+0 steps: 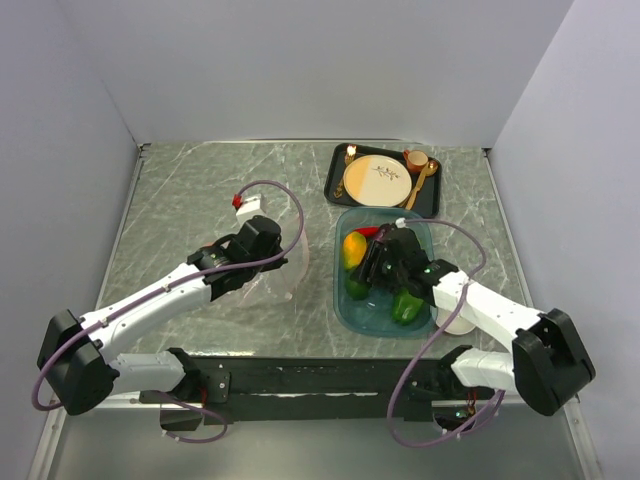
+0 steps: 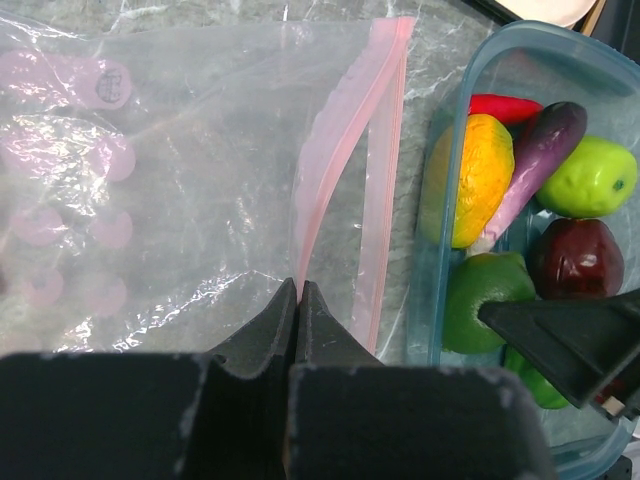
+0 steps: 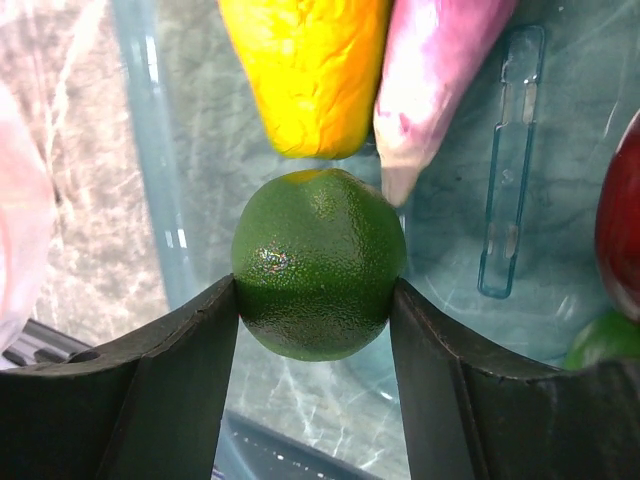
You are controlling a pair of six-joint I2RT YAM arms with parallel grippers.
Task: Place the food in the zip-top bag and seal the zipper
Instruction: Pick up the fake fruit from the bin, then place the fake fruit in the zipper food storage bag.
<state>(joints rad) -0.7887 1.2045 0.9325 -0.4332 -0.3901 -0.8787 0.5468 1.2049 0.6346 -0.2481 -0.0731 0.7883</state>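
The clear zip-top bag (image 1: 272, 232) hangs from my left gripper at mid table, its pale pink zipper (image 2: 345, 150) toward the tray. My left gripper (image 1: 277, 266) is shut on the near end of the zipper strip (image 2: 298, 288). The food lies in the teal tray (image 1: 380, 320): a yellow-orange piece (image 2: 475, 180), a purple eggplant (image 2: 545, 145), a light green fruit (image 2: 592, 178), a dark red piece (image 2: 580, 255), a red pepper (image 2: 505, 105) and a green pepper (image 1: 405, 306). My right gripper (image 3: 315, 290) is shut on a round green lime (image 3: 318, 262) inside the tray, at its left wall (image 3: 150, 150).
A black tray (image 1: 340, 190) at the back holds a tan plate (image 1: 377, 180), gold cutlery and a small cup. Grey walls enclose the table on three sides. The teal tray sits right next to the bag's mouth.
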